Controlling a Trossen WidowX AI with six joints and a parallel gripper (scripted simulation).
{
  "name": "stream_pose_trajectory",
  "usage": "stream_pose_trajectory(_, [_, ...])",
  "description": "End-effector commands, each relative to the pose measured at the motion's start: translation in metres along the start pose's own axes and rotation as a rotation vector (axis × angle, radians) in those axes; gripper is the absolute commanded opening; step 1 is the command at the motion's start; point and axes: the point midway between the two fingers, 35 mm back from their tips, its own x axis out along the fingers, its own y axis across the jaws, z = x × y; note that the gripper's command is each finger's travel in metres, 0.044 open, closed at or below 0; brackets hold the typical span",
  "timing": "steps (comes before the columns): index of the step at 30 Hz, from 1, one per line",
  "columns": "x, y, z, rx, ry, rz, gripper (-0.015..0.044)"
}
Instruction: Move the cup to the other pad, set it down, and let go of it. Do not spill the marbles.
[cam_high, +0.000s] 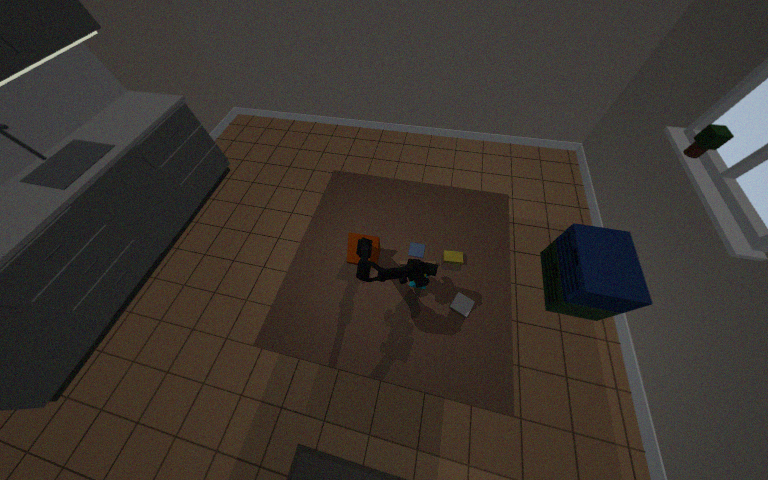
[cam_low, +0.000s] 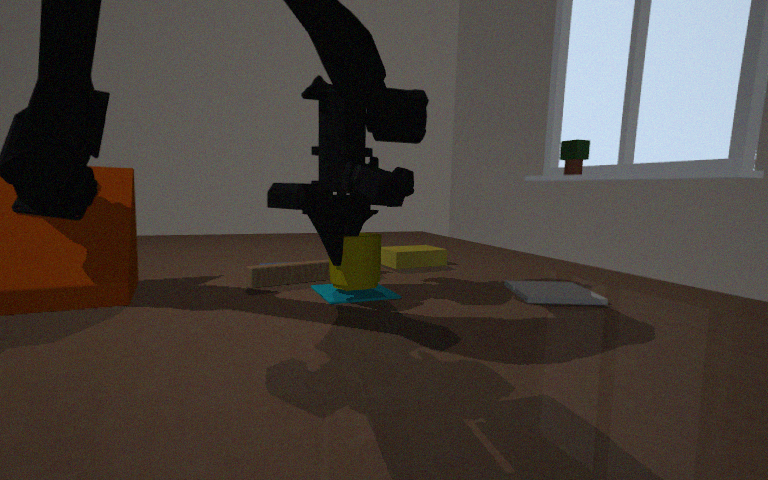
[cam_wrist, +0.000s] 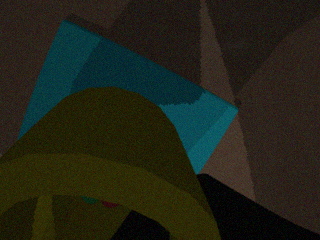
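Rug carries, well apart, an orange block at the arm's base, a grey slab, a yellow block and a teal pad. Olive cup stands upright, low over or on the teal pad; contact unclear. End effector clamped on the cup's rim from above.

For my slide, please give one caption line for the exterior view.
The gripper holds the upright yellow cup by its rim over the teal pad.
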Motion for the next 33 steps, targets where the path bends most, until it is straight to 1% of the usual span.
stream_pose_trajectory(1, [0.0,0.0,0.0,0.001,0.0,0.001,0.0])
stream_pose_trajectory(7, [0.0,0.0,0.0,0.001,0.0,0.001,0.0])
stream_pose_trajectory(12, [0.0,0.0,0.0,0.001,0.0,0.001,0.0131])
stream_pose_trajectory(13, [0.0,0.0,0.0,0.001,0.0,0.001,0.0147])
stream_pose_trajectory(22, [-0.002,0.0,0.0,0.0,0.0,0.001,0.0147])
stream_pose_trajectory(33, [-0.017,0.001,-0.001,-0.002,0.002,0.0,0.0147])
